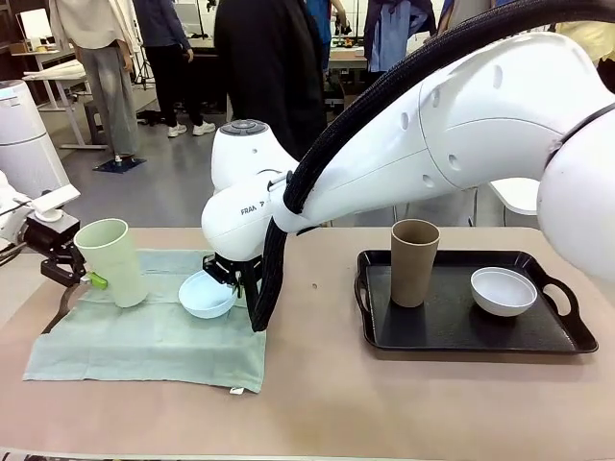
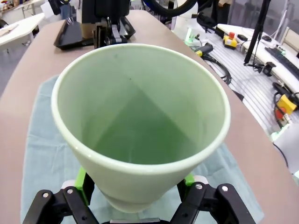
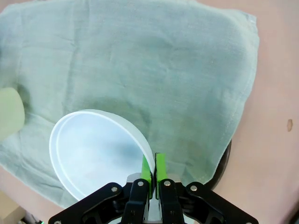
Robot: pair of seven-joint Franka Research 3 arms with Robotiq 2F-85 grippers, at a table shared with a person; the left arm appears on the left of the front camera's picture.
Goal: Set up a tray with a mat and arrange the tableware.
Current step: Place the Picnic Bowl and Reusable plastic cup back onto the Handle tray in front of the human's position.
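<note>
Looked like a robotics lab: e-stop box, floor cables, equip. benches (people stood at back).

Left tool grips with fingers spread wide; right arm reaches across, right tool pinched nearly shut.

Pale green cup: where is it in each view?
Front: pale green cup at left, over the mat's left end.
Left wrist: cup at centre, mouth toward the camera.
Right wrist: pale blurred patch at the left edge, likely the cup.
Shared landmark: the green mat under it.
</note>
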